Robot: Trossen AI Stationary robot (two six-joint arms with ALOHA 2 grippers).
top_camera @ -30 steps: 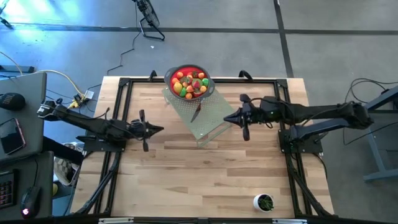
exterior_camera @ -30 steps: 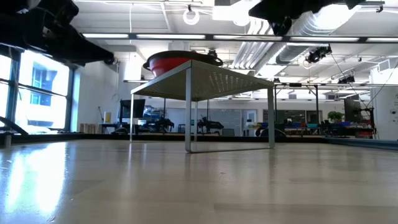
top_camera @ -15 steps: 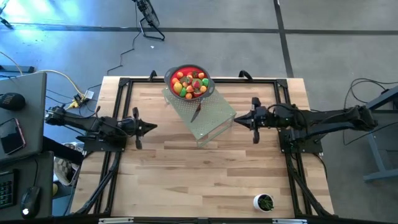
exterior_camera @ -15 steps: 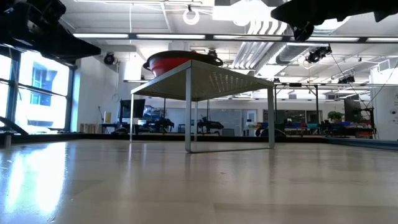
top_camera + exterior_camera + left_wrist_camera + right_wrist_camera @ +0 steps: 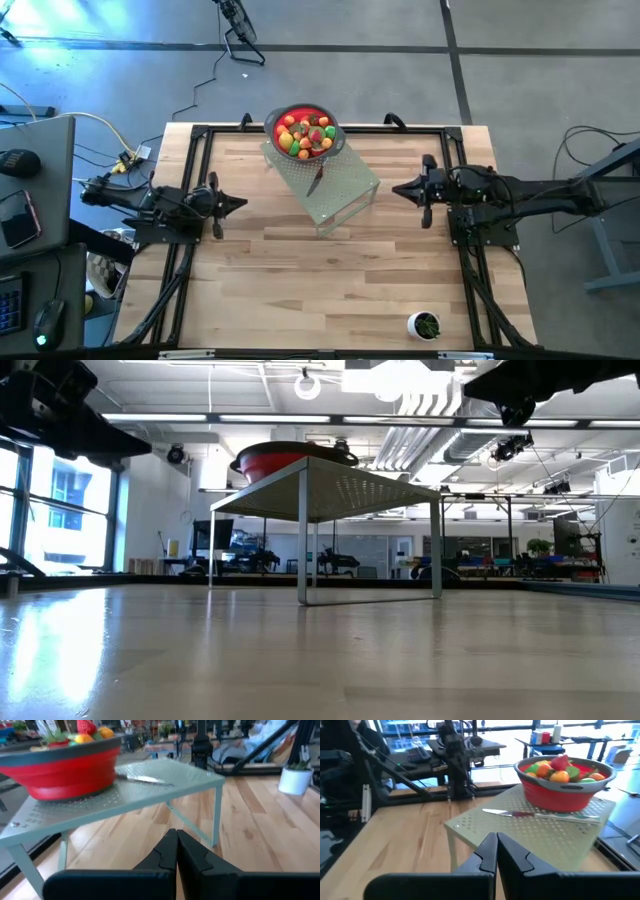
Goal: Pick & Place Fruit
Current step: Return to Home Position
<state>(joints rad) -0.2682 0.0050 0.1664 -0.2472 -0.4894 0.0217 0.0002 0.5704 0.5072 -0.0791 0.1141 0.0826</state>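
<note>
A red bowl heaped with the small fruit, red, orange, yellow and green, stands on the far end of a pale perforated stand near the table's far edge. A silver knife lies on the stand beside the bowl. My left gripper hovers shut at the table's left, clear of the stand, pointing toward it. At the table's right my right gripper is shut too, likewise pointing at the stand. Both wrist views show the bowl ahead of the shut fingers.
A small white cup with green contents stands near the table's near right corner. The stand rests on thin legs with free room under it. Black frame rails run along the table's left and right sides.
Both arms have drawn back from the stand, the left gripper toward the table's left edge and the right gripper toward the right edge. Both have stayed shut with nothing in them. The bowl, fruit and knife have not moved.
</note>
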